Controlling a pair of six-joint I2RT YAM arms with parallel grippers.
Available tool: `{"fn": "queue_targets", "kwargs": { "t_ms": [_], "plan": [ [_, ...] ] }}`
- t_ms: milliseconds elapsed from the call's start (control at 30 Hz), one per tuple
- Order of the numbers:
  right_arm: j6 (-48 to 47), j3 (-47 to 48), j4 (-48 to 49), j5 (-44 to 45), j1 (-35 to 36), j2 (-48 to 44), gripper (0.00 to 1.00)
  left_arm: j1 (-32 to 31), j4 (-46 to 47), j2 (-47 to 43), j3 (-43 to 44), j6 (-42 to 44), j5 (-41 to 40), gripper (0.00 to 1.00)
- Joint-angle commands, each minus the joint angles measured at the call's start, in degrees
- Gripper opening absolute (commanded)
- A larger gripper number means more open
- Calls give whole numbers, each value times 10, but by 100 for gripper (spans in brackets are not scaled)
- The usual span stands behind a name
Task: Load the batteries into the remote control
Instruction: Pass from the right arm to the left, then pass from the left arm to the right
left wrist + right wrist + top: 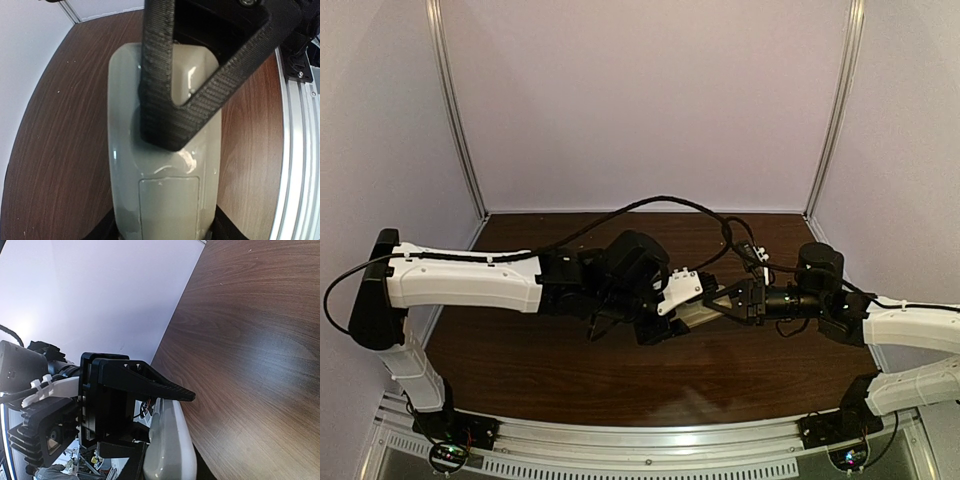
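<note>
Both arms reach inward and meet over the middle of the dark wooden table (570, 370). The remote control (165, 190) sits between them, its back turned towards the left wrist camera. A rectangular cover panel (169, 207) is outlined in that back and sits flush.

Right gripper (728, 302): pinching the remote control across its thickness. One black triangular finger (165, 110) lies flat on the back, above the cover panel. The right wrist view shows the white body edge-on and thin, with the dark jaws on either side of it.

Left gripper (665, 320): straddles the remote control across its width, at the end nearer the cover panel. Its fingers (223, 231) show only as dark slivers at the two long edges — right against the plastic. Whether they press it or merely flank it cannot be told.

The aluminium rail (295, 165) at the near table edge runs down the right of the left wrist view.
</note>
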Motion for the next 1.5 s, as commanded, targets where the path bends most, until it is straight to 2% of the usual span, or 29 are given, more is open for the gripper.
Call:
{"fn": "queue_targets", "kwargs": {
  "t_ms": [0,100,167,267,333,533,700,767,800,833,1033,1467],
  "plan": [
    [-2,12,14,-5,3,-6,2,-1,5,3,13,-9,19,45],
    [-3,17,13,-8,3,-8,8,-1,5,2,11,-11,20,39],
    [-4,19,13,-10,2,-12,18,-2,5,1,9,-13,20,38],
    [-12,26,7,-14,-3,-15,39,0,5,-3,7,-15,23,36],
    [-20,29,5,-21,-11,-22,48,0,8,-9,4,-16,30,35],
    [-72,43,-1,-40,-42,-68,61,23,47,-60,-30,-28,130,33],
    [-157,65,-5,-46,-43,-112,70,50,101,-115,-65,-39,237,33],
    [-173,75,-1,-50,-43,-124,83,57,114,-132,-69,-39,263,33],
    [-178,77,7,-54,-43,-128,94,58,118,-138,-70,-38,273,33],
    [-182,78,14,-58,-43,-132,98,58,121,-145,-70,-37,279,33],
    [-209,87,44,-78,-27,-138,100,61,145,-168,-74,-42,313,33],
    [-274,128,55,-55,66,-91,98,63,202,-167,-88,-65,365,33]
  ]
}}
